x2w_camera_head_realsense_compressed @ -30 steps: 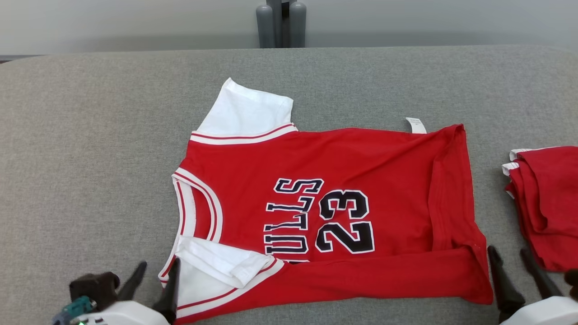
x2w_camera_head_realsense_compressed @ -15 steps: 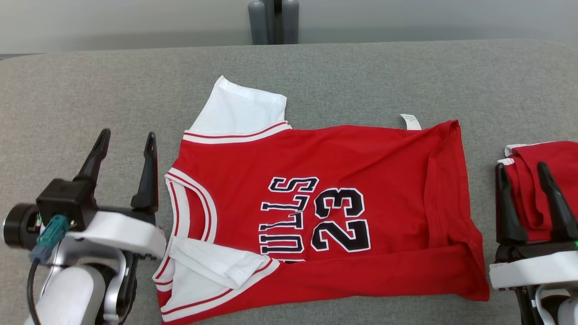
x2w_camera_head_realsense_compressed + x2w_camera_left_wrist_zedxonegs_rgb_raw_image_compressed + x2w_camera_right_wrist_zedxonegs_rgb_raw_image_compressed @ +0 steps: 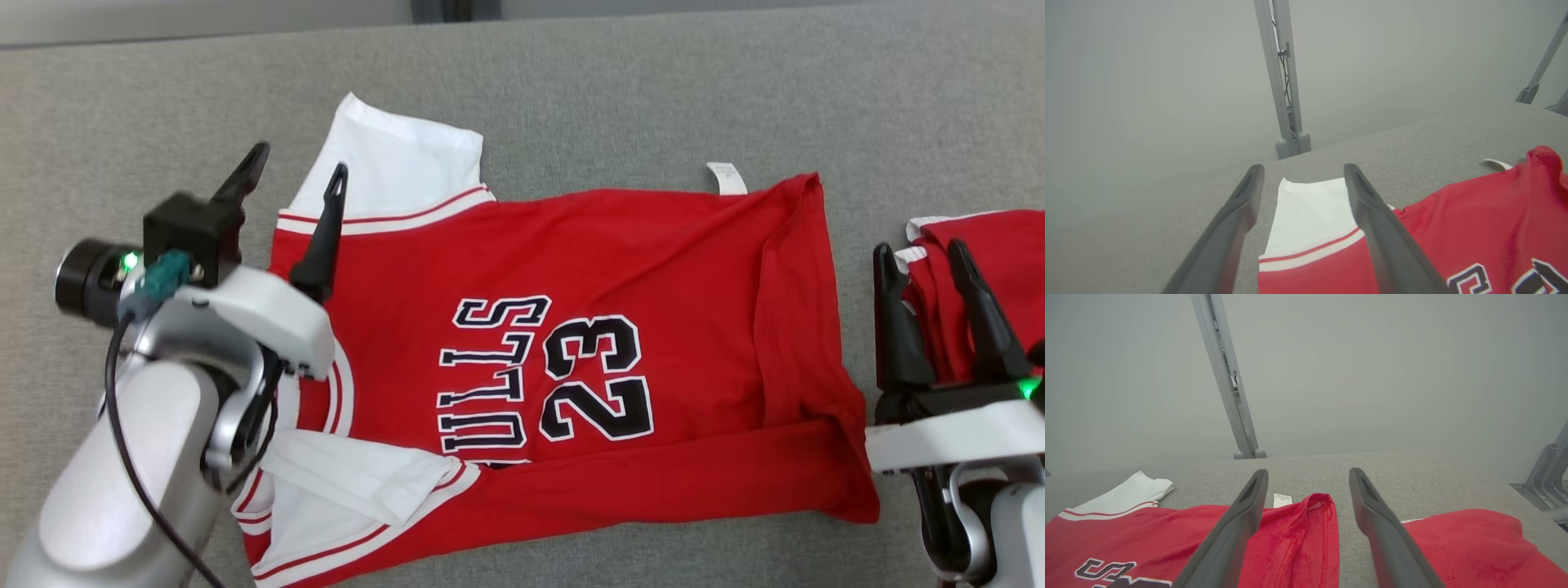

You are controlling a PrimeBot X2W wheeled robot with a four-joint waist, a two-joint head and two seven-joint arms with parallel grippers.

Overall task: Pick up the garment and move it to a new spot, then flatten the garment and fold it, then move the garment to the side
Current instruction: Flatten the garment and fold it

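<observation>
Garment (image 3: 653, 269) flat | left pincer (image 3: 300, 158) spread above white sleeve (image 3: 400, 163) | right pincer (image 3: 917, 245) spread beside hem (image 3: 820, 327)

Red jersey (image 3: 653, 261), chest print in dark letters with white outline: "ULLS" readable, lying sideways in head view, first letter hidden under folded white sleeve (image 3: 359, 482). Next to it, number "23", same style. White tag (image 3: 727, 178) at jersey edge: tiny print, too small to read. Wrist views: cut-off letter fragments, unreadable.
</observation>
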